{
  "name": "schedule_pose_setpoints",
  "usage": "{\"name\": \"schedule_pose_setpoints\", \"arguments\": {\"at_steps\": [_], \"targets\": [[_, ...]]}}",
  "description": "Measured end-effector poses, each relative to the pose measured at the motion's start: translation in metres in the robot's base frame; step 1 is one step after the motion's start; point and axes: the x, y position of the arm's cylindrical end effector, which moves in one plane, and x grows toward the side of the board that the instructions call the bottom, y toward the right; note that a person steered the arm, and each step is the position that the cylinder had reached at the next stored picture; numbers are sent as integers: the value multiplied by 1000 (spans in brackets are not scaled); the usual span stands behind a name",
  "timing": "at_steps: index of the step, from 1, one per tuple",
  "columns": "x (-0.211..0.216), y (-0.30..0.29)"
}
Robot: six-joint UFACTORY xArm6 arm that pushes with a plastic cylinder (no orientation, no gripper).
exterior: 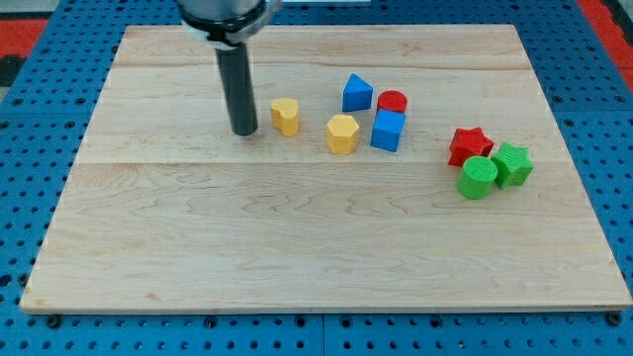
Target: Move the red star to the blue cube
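Observation:
The red star [468,145] lies at the view's right, touching a green cylinder [478,178] below it and a green star [512,164] to its right. The blue cube [388,130] sits near the board's middle, left of the red star with a gap between them. A red cylinder [393,102] is just above the cube. My tip [244,131] rests on the board far to the left of both, just left of a small yellow block [286,116].
A blue triangular block [357,93] stands up-left of the blue cube. A yellow hexagonal block [342,133] sits just left of the cube. The wooden board [297,247] lies on a blue pegboard surface.

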Motion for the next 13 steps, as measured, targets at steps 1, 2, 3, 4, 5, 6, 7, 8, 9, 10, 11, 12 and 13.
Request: {"name": "schedule_pose_setpoints", "arguments": {"at_steps": [1,2,3,4,5,6,7,8,9,10,11,12,13], "targets": [[46,-13],[131,17],[194,99],[203,212],[202,326],[187,443],[180,448],[167,448],[159,448],[155,449],[151,449],[122,449],[63,448]]}}
